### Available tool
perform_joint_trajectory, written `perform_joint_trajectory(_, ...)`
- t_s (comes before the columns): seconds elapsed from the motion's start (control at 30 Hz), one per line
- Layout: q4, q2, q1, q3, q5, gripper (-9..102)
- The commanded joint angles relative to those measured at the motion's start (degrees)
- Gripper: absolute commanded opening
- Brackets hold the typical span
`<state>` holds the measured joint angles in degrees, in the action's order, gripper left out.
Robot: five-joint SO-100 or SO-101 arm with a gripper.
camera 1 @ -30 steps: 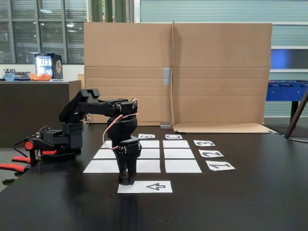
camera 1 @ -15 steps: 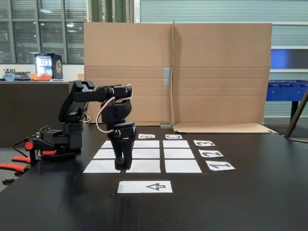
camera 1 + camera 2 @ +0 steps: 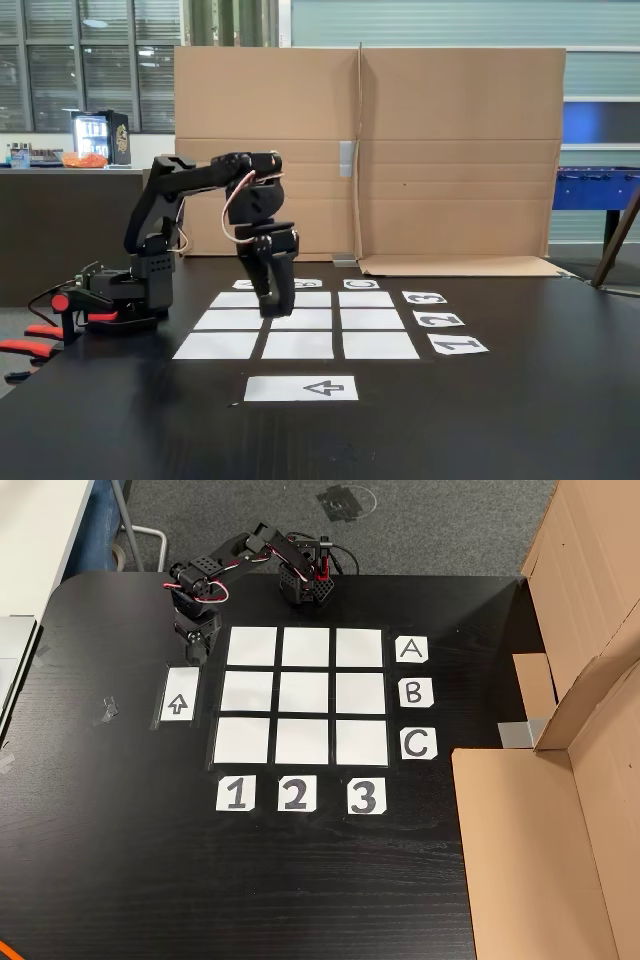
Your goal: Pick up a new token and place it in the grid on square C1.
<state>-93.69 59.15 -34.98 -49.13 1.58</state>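
My gripper [image 3: 270,308] hangs pointing down, seen against the left part of the grid [image 3: 372,319]. In the other view the gripper [image 3: 193,652] is over the top end of the arrow sheet [image 3: 180,693], just left of the grid's [image 3: 303,692] A1 corner. Its black fingers read as one dark shape, so I cannot make out their gap. The black token is not distinguishable; none lies on the arrow sheet [image 3: 301,388] or on any square. Square C1 [image 3: 241,740] is bare white paper, the front right corner [image 3: 380,345] in the fixed view.
Labels A B C [image 3: 413,691] and 1 2 3 [image 3: 294,795] edge the grid. The arm's base [image 3: 305,580] stands at the table's far edge. A tall cardboard wall [image 3: 400,150] closes off the side beyond label C. A small scrap [image 3: 105,708] lies left of the arrow sheet.
The gripper rose from the left end of the arrow sheet and still hangs above that end, just outside the grid. The arrow sheet now lies fully uncovered.
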Motion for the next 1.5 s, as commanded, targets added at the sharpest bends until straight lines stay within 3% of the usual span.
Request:
perform_joint_trajectory(0.0, -0.9, 4.0, 2.2, -0.7, -1.0, -1)
perform_joint_trajectory(0.9, 3.7, -4.6, 14.9, 0.9, 2.9, -1)
perform_joint_trajectory(1.47, 5.5, -13.9, 16.8, 13.7, 4.7, -1)
